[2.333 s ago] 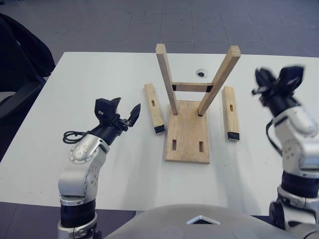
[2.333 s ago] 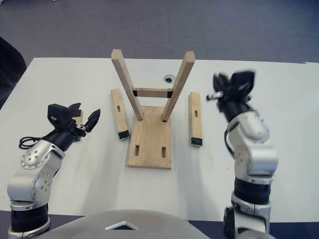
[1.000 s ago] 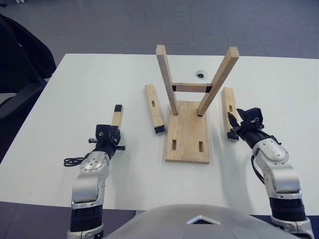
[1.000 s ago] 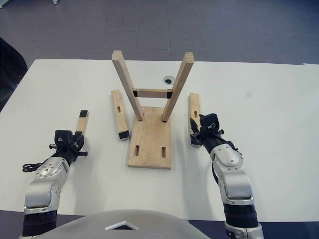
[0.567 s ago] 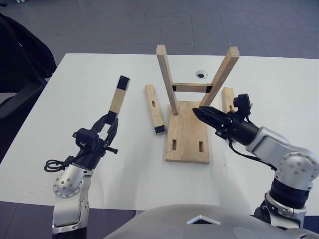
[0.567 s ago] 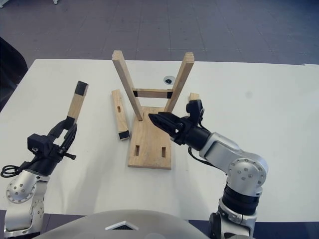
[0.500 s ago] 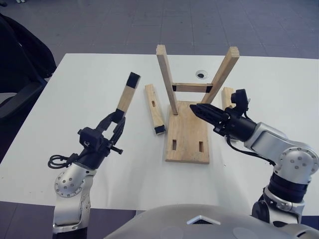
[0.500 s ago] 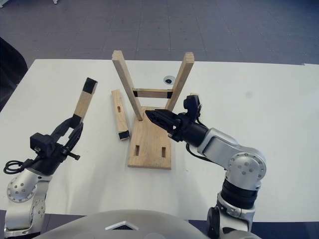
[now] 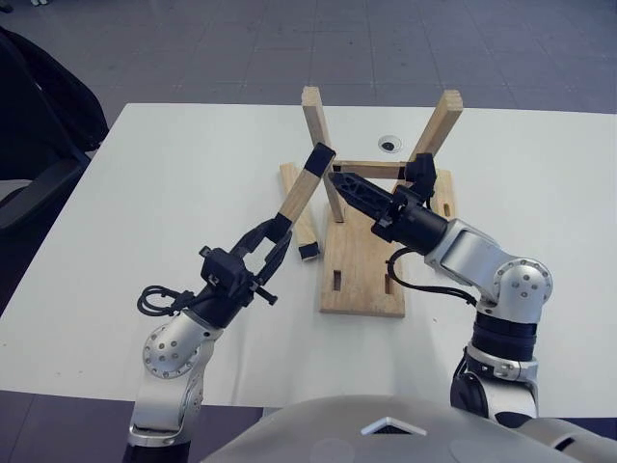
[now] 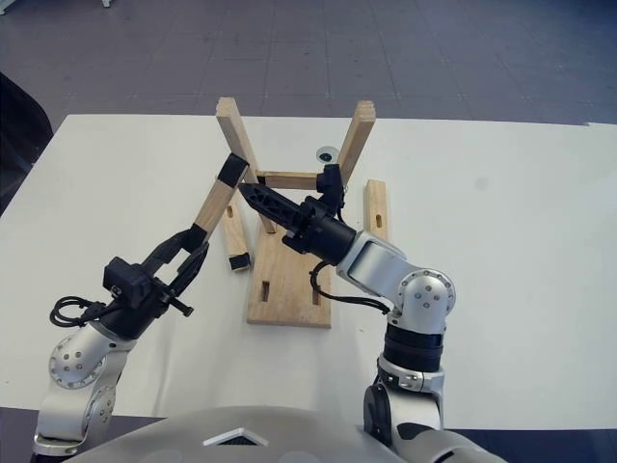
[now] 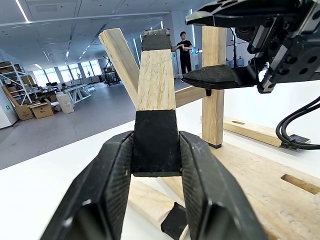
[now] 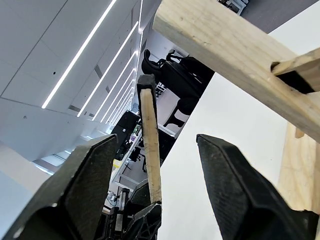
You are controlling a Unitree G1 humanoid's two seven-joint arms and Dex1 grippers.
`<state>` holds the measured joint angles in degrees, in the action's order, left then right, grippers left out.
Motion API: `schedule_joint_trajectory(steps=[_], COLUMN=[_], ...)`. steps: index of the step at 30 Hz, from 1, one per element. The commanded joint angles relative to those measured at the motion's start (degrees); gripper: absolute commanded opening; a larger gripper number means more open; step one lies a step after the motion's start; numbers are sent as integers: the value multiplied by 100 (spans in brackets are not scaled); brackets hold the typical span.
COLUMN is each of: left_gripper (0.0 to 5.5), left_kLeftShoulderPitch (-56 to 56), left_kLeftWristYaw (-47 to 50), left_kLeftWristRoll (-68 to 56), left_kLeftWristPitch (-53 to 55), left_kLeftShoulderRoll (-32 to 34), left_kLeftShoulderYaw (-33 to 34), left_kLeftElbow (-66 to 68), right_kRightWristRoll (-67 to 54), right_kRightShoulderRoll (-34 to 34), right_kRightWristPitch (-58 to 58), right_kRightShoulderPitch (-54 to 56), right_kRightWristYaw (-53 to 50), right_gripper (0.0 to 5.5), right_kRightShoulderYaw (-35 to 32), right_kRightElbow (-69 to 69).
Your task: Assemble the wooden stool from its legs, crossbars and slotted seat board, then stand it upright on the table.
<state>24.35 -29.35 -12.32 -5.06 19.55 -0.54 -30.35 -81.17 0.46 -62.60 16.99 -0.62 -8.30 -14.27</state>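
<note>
I'm passing the crossbar [image 9: 302, 185] over: left gripper [image 9: 267, 242] clamps it, right gripper [image 9: 344, 181], jaws spread, should close on its tip

The white table [image 9: 174, 164] carries the stool parts. The slotted seat board [image 9: 359, 289] lies flat at the centre of the table. One loose leg [image 10: 233, 243] lies flat just beside the board on its left side. A second loose leg [image 10: 376, 207] lies flat just beside it on the right. A round cable port [image 9: 388, 144] is set into the tabletop beyond the board.
</note>
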Motion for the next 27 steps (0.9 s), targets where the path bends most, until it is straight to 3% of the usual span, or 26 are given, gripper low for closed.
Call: schedule_joint_trajectory(steps=[1,6,20,27], left_gripper=[132,132,132,132], left_kLeftShoulderPitch=[-141,-185,-293,-397], left_kLeftWristYaw=[2,16,72,85], left_kLeftWristRoll=[39,48,87,65], left_kLeftWristPitch=[18,-15,-153,-245], left_kLeftShoulderRoll=[21,22,-9,-50], left_kLeftShoulderYaw=[-104,-158,-213,-243], left_kLeftElbow=[61,80,160,288], right_kRightWristRoll=[174,428,569,1194], right_kRightShoulderRoll=[106,125,80,-170], right_kRightWristPitch=[308,546,572,714], right_kRightShoulderPitch=[396,702,873,875], right_kRightWristYaw=[102,274,322,706], right_gripper=[291,291,43,42], right_kRightShoulderYaw=[161,284,336,539], right_kRightElbow=[303,702,835,740])
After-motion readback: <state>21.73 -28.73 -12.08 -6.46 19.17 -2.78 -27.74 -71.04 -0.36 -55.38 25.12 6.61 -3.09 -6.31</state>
